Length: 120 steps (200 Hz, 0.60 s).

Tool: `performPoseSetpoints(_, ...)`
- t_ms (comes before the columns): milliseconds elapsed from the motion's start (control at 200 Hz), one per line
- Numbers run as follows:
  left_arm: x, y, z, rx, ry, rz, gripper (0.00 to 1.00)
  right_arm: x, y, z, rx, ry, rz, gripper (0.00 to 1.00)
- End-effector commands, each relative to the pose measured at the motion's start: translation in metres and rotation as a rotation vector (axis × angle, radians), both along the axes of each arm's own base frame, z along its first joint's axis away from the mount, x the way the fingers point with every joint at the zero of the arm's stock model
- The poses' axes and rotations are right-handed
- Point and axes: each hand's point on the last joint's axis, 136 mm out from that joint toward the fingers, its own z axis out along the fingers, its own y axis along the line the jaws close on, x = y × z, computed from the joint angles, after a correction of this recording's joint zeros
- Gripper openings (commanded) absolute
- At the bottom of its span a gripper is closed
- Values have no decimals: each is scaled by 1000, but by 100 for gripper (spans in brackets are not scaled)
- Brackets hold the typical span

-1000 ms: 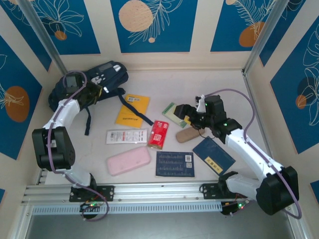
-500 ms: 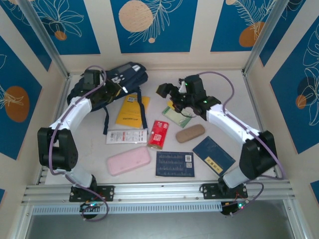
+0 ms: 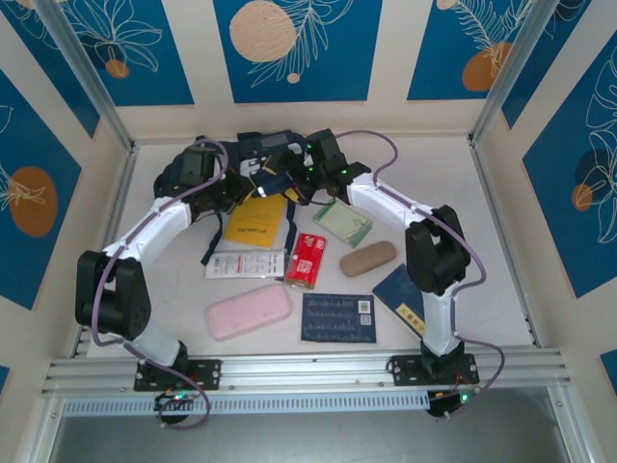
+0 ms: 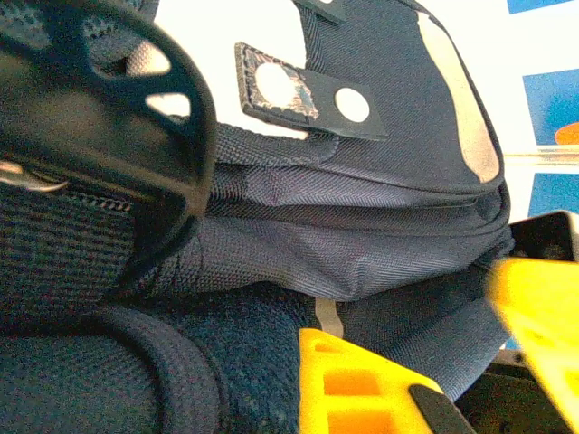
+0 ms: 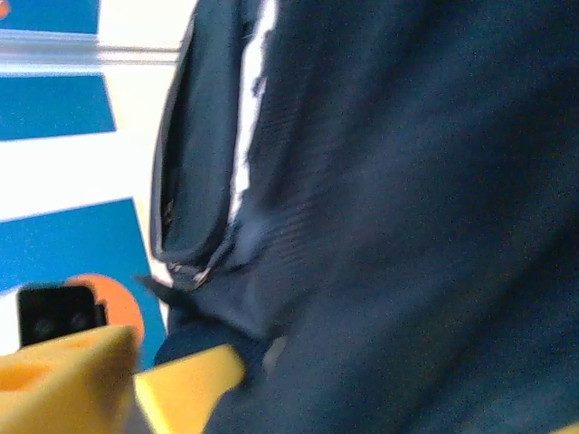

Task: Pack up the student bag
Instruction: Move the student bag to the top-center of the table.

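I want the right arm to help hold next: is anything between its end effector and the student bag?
Nothing visible does. The right end effector sits right against the student bag, with navy fabric directly ahead of its yellow fingers.

Ahead of me on my pale table [image 3: 501, 193], yellow envelope [image 3: 255, 224], green pad [image 3: 342, 223], red packet [image 3: 307, 260] just beside white packet [image 3: 245, 264], tan case [image 3: 367, 258], pink case [image 3: 248, 311], dark card [image 3: 337, 317], navy booklet [image 3: 413, 301], blue-patterned walls [image 3: 289, 48]

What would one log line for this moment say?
step: handling backpack | left tool: shut on backpack fabric | right tool: at backpack, grip unclear | pink case, red packet: on table, unpacked
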Motion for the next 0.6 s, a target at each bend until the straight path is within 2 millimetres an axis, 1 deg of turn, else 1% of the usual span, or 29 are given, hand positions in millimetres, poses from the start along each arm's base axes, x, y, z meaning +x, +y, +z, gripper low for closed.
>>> performPoseSetpoints(0, -10, -24, 43, -55, -134, -119, 0, 12, 0, 2, 19, 16, -50, 47)
performPoseSetpoints(20, -11, -24, 42, -49, -130, -121, 0, 13, -1, 2, 17, 15, -59, 40)
performPoseSetpoints(50, -12, -23, 43, -43, -130, -122, 0, 14, -5, 1, 8, 17, -70, 33)
performPoseSetpoints(150, -17, -21, 45, -33, -128, -125, 0, 18, -17, 4, -20, 6, -95, 17)
performPoseSetpoints(205, -20, -19, 50, -29, -134, -125, 11, 18, -24, 6, -25, 2, -103, 11)
performPoseSetpoints(295, -25, -14, 56, 0, -134, -116, 30, 19, -34, 11, -18, -10, -106, 8)
performPoseSetpoints(360, -28, -8, 60, 22, -126, -103, 52, 19, -40, 15, -7, -23, -93, 6)
performPoseSetpoints(410, -30, 1, 62, 45, -109, -77, 63, 19, -44, 19, -8, -39, -85, 4)
performPoseSetpoints(475, -32, 18, 62, 75, -83, -21, 68, 17, -51, 28, -12, -74, -71, 3)
performPoseSetpoints(540, -32, 40, 61, 94, -68, 56, 69, 16, -58, 38, -17, -112, -60, 2)
performPoseSetpoints(595, -33, 62, 54, 116, -41, 136, 69, 15, -63, 46, -28, -144, -46, 2)
